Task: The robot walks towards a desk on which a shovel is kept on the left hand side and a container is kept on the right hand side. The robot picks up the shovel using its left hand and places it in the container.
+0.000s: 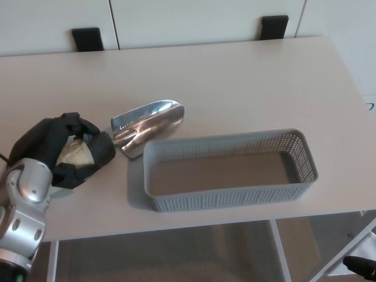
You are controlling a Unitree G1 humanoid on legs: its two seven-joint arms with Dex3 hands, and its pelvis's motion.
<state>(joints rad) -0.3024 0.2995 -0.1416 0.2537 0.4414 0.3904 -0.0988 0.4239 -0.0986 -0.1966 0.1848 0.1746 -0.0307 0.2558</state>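
White cabinet fronts back a pale desk. Grey perforated container sits near the front edge. Left of the container, the left hand has its black fingers curled around the shovel's pale handle. The metal shovel scoop reaches the container's left rear corner.

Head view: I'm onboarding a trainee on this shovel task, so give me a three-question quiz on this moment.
1. True or false: the shovel lies inside the container.
2. Which hand grips the shovel's handle: A) left hand B) right hand?
3. Fill in: the shovel's scoop is beside the container's far ____ corner.

Key: 1 false, it is still outside, by the rim; 2 A; 3 left.
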